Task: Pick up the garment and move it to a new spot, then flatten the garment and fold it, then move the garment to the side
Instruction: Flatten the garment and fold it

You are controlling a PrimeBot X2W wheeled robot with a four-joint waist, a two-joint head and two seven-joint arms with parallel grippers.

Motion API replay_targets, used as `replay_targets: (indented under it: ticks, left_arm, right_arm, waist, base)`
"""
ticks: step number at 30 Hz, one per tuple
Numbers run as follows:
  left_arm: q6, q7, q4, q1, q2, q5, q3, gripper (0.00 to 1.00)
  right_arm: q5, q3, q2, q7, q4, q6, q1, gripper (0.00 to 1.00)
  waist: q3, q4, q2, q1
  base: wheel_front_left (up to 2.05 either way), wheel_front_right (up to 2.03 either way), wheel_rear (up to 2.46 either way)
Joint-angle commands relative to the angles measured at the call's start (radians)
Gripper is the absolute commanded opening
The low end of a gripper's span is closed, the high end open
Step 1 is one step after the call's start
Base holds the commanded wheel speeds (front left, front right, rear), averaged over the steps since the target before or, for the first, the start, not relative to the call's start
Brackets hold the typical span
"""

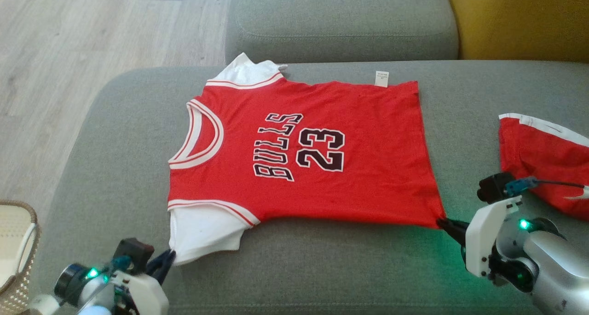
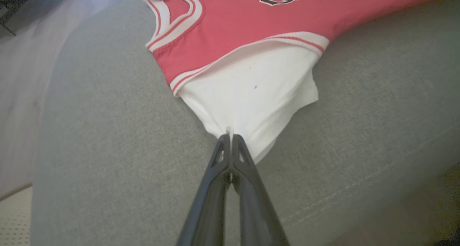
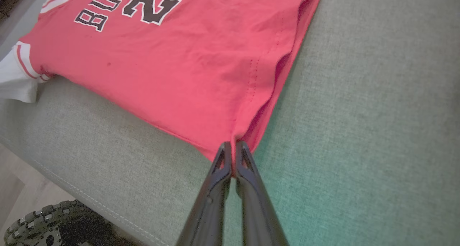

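Flat jersey [image 1: 368, 186] on sofa [image 1: 115, 168], second garment [image 1: 538, 158] to its right, basket [image 1: 28, 255] at far left

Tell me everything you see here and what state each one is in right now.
Bulls jersey: spread flat on the sofa, print up, unfolded.
Left gripper: shut on the jersey's white sleeve edge.
Right gripper: shut on the jersey's red hem corner.
Second red garment: lying loose at the right, untouched.

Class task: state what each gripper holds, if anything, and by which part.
Both hold the red jersey: the left gripper pinches its white sleeve edge, the right gripper a hem corner.
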Motion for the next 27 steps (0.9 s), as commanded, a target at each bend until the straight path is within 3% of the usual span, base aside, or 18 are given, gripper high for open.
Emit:
replay_targets:
  ticks: [1, 8, 15, 27]
  left_arm:
    - [0.001, 0.017, -0.05, -0.029, 0.052, -0.04, 0.031, 0.0]
    - [0.001, 0.149, -0.225, 0.003, 0.167, -0.226, -0.065, 0.0]
    - [0.001, 0.213, -0.331, 0.02, 0.285, -0.423, -0.129, 0.0]
    - [0.001, 0.333, -0.443, 0.037, 0.413, -0.631, -0.24, 0.0]
  right_arm:
    - [0.008, 0.002, -0.039, 0.013, -0.024, 0.0, 0.003, 0.0]
    - [0.083, -0.004, -0.074, 0.16, -0.052, 0.0, 0.036, 0.0]
    - [0.149, -0.011, -0.102, 0.302, -0.1, 0.0, 0.073, 0.0]
    - [0.173, -0.042, -0.166, 0.403, -0.156, 0.0, 0.128, 0.0]
  waist:
    - [-0.002, 0.001, -0.0001, 0.0]
    - [-0.014, 0.002, -0.0001, 0.0]
    - [-0.022, -0.007, -0.0001, 0.0]
    - [-0.021, -0.011, -0.0001, 0.0]
  base:
    - [0.0, 0.0, 0.0]
    - [0.0, 0.0, 0.0]
    - [0.0, 0.0, 0.0]
    - [0.0, 0.0, 0.0]
